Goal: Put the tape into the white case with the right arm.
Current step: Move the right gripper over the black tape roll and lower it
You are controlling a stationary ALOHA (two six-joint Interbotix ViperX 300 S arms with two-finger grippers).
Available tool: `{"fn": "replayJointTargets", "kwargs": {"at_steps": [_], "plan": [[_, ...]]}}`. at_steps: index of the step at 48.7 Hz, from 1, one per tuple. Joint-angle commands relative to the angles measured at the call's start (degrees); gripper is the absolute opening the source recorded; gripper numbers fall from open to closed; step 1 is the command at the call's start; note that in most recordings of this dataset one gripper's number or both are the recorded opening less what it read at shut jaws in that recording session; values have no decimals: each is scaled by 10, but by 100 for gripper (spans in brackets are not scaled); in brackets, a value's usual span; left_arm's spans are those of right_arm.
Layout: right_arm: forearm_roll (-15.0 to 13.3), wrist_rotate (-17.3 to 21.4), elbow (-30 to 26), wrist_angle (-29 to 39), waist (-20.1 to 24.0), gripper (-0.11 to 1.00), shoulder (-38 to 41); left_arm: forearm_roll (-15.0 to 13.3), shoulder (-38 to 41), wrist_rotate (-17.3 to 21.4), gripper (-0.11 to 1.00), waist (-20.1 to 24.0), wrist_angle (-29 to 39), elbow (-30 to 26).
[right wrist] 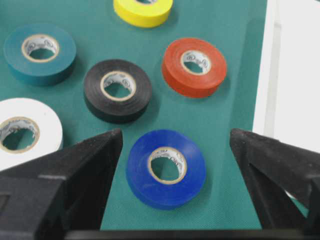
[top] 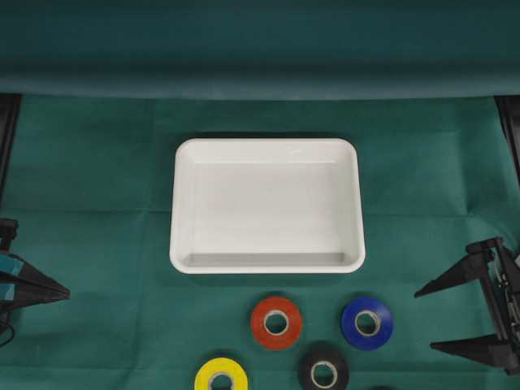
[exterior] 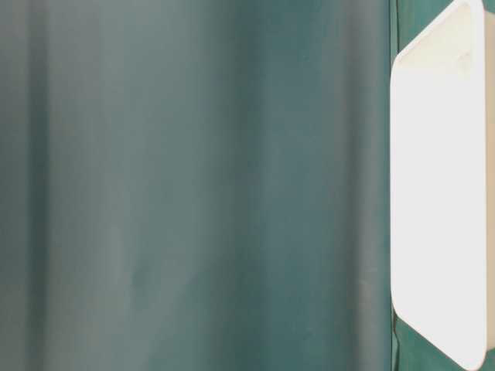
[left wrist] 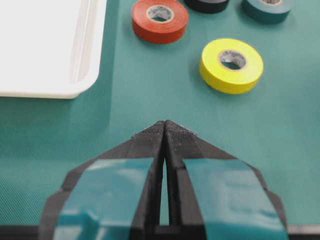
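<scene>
We have the right end effector (right wrist: pixel 175 145) spread wide, its two black prongs still raised and short of the blue tape roll (right wrist: pixel 166 168) without touching it, so nothing is held yet. The left end effector (left wrist: pixel 165 131) is pressed shut with teal strips on its prongs, parked above the left edge of the table (top: pixel 97 244), well apart from the work.

The white case (top: pixel 185 203) sits in the middle, empty, with the rolls lying flat on the green cloth just in front of its near rim: red tape roll (top: pixel 276 322), blue, black tape roll (top: pixel 323 372) and yellow tape roll (top: pixel 221 377).

We judge the blue roll light and stiff, with a smooth, somewhat slippery vinyl wall. It looks sturdy enough to squeeze firmly. We would take it across its outer wall, prongs on opposite sides and low on the roll. Pinching one side of the ring, a prong in the core, would also do.
</scene>
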Motion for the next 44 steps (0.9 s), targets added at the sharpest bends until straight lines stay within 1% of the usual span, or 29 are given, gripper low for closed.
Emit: {"fn": "replayJointTargets", "kwargs": {"at_steps": [1, 15, 23, 38, 44], "plan": [[-1, 1, -18, -8, 3, 83, 14, -1, 4, -1, 0, -1, -4, -7], [-1, 3, -53, -43, 2, 83, 80, 0, 4, -1, 0, -1, -4, -7], [2, 6, -77, -54, 2, 82, 131, -1, 4, -1, 0, -1, -4, -6], [2, 32, -136, -76, 2, 74, 246, -1, 4, -1, 0, -1, -4, -6], [2, 37, -160, -76, 2, 74, 284, -1, 4, -2, 0, -1, -4, -6]]}}
